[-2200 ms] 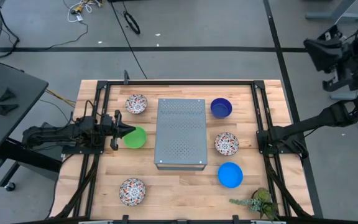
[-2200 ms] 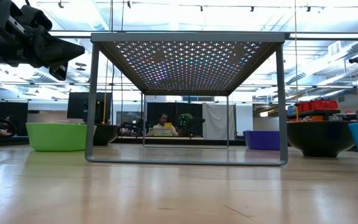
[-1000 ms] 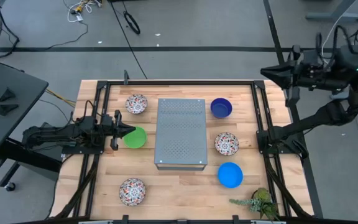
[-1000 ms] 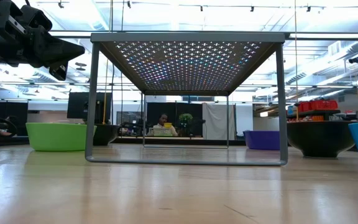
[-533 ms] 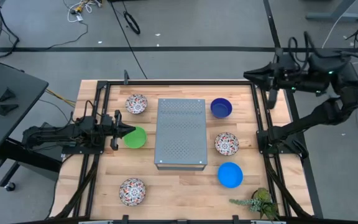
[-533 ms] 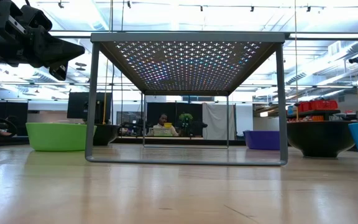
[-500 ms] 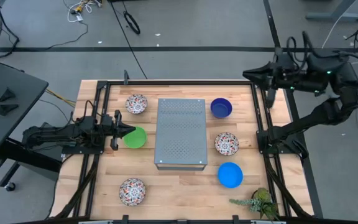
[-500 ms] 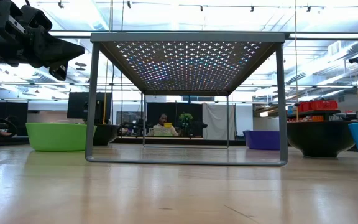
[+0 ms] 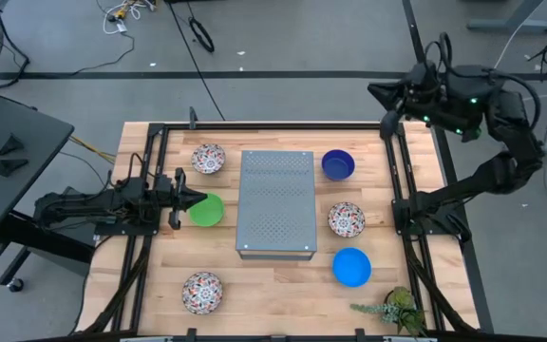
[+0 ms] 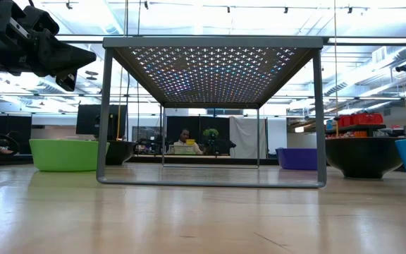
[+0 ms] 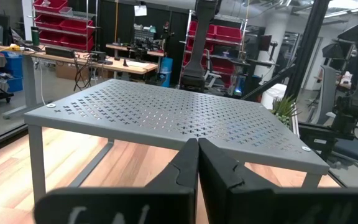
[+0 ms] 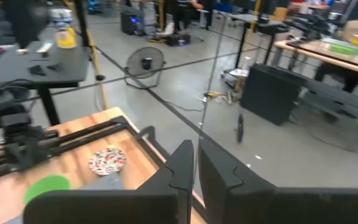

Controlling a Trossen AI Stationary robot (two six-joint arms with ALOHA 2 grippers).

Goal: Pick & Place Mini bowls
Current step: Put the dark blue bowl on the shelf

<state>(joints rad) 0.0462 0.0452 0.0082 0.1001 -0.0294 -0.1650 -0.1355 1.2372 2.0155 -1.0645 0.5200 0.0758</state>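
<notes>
Since half a second ago: right arm swung further round at the worktop's far right corner; left arm unchanged.

High view: right pincer [image 9: 380, 92] closed, empty, above the worktop's [image 9: 273, 293] far right corner. Left pincer [image 9: 198, 200] closed, empty, over the green bowl's [image 9: 208, 211] edge. Grey perforated box [image 9: 275, 203] central. Floral bowls: far left [image 9: 208, 159], near left [image 9: 202, 292], right [image 9: 347, 219]. Navy bowl [image 9: 338, 164] far right; bright blue bowl [image 9: 351, 267] near right. Small plant [image 9: 393, 308] at near right edge.

Low view: green bowl left of box, blue bowl at right edge.

Left wrist view: fingers [image 11: 185, 168] together, facing box.

Right wrist view: fingers [image 12: 182, 165] together; floral and green bowls below.
</notes>
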